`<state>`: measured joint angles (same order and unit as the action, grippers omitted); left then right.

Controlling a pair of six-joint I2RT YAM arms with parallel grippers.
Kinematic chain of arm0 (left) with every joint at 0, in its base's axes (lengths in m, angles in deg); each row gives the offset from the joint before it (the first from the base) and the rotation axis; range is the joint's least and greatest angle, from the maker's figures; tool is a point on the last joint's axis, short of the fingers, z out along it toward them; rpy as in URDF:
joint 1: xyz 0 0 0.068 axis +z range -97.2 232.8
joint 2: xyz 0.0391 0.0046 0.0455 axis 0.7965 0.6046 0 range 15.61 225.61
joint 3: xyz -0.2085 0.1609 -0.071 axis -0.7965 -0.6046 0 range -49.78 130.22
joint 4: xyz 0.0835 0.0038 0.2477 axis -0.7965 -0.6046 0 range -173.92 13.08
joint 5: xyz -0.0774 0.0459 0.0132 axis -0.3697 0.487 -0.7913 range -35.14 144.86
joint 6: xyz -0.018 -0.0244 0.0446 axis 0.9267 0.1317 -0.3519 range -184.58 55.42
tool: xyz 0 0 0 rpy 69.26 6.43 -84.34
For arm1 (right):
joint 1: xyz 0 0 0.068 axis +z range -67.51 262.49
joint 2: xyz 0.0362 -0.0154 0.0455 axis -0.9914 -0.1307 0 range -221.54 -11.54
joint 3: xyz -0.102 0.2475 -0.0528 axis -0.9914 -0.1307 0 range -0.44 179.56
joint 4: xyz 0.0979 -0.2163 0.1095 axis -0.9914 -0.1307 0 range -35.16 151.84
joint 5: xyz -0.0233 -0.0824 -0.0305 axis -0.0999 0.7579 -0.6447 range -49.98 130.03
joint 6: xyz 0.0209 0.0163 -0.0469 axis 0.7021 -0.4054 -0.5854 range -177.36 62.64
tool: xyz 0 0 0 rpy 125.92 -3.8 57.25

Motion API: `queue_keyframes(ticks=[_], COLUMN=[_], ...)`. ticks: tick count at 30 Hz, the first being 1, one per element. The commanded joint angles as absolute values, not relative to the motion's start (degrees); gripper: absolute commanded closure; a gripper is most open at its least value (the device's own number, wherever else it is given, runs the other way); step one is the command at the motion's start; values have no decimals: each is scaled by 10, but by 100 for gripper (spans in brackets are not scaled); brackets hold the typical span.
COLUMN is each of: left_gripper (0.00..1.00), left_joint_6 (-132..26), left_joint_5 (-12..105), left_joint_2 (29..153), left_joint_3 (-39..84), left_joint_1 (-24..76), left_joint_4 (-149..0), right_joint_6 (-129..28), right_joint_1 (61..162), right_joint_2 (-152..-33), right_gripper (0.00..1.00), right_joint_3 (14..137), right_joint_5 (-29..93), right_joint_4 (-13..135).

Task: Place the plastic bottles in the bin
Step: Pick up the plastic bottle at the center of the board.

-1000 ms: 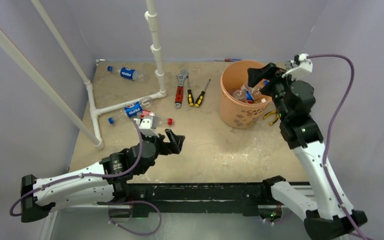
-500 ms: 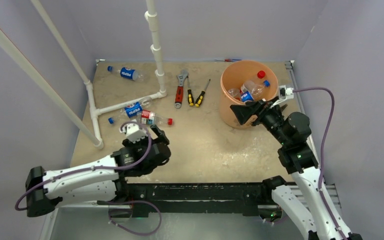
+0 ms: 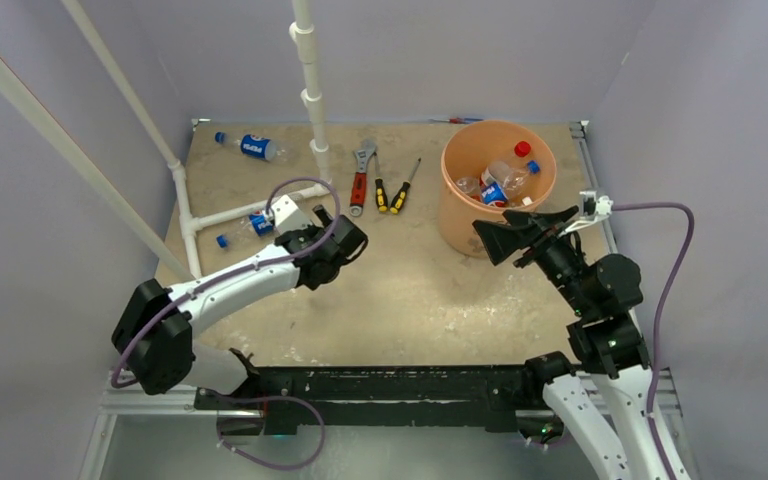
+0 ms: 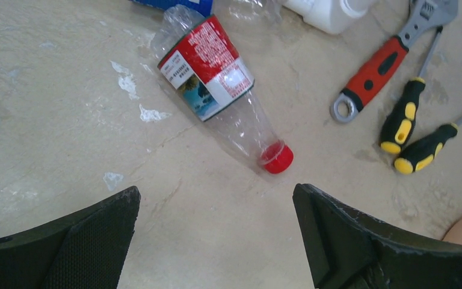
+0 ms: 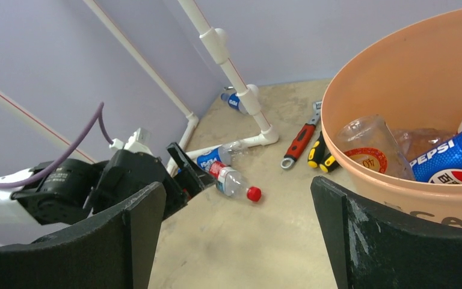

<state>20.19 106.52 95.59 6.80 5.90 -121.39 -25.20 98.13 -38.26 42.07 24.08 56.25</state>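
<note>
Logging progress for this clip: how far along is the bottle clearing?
Done: several bottles lie in the bin. In hand: nothing gripped; the left gripper hangs open above the red-labelled bottle, the right gripper is open and empty. Left: that bottle, the Pepsi bottle by the pipe frame and the Pepsi bottle at the far corner.

your left gripper reaches forward, tipped down (jaws wide apart); your right gripper sits raised, jaws equally spread.
</note>
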Motion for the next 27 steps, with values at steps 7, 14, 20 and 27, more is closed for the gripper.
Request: queue_keyframes(ticks=[7,14,20,27], left_gripper=[1,1,3,10], left_joint_6=[239,197,193,178], left_joint_5=[945,876,878,858], left_joint_2=[1018,1113,1142,1180], left_joint_3=[87,138,135,108], left_joint_1=[212,276,284,290], left_joint_4=[-1149,-1121,-1089,-1070], right_joint_6=[-242,-234,-229,-219], right_joint_1=[982,982,982,982], right_joint_2=[-346,-333,-323,-328], right_gripper=[6,8,8,9], right_joint_3=[425,405,394,387], right_joint_5=[241,237,239,228], right_joint_4=[555,548,545,556])
